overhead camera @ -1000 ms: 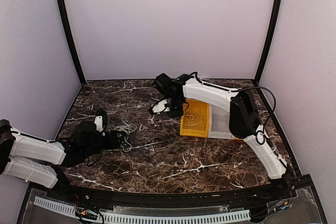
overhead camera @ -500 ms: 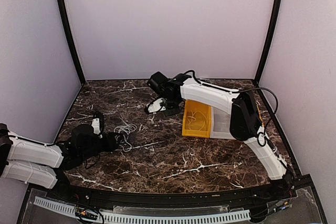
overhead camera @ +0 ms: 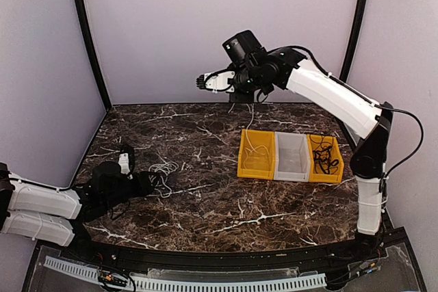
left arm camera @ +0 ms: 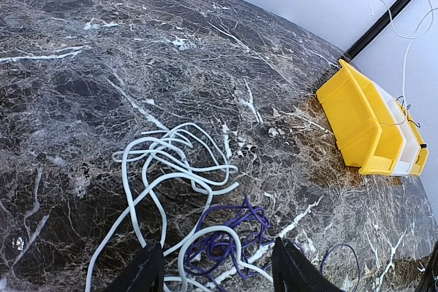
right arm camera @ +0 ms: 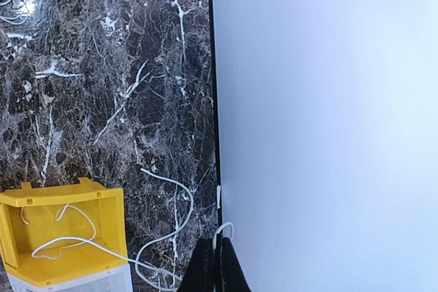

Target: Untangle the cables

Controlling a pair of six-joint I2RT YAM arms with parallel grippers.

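Observation:
A clump of cables (overhead camera: pixel 164 169) lies on the marble table at the left. In the left wrist view it is several white cables (left arm camera: pixel 171 162) looped over a purple cable (left arm camera: pixel 233 234). My left gripper (overhead camera: pixel 161 181) is open right at the clump; its fingers straddle the purple cable (left arm camera: pixel 219 275). My right gripper (overhead camera: pixel 236 92) is raised high near the back wall. It is shut (right arm camera: pixel 217 264) on a thin white cable (right arm camera: pixel 189 197). That cable hangs down (overhead camera: pixel 252 117) into the left yellow bin (overhead camera: pixel 245 165).
A row of three bins stands at the right: the yellow bin (left arm camera: pixel 356 114) (right arm camera: pixel 61 196), a clear middle bin (overhead camera: pixel 291 158), and a yellow bin (overhead camera: pixel 327 177) holding black cables (overhead camera: pixel 324 155). Walls enclose the table on three sides.
My right arm has risen from table level beside the yellow bin to high near the back wall, drawing the white cable up with it. The left arm has barely moved.

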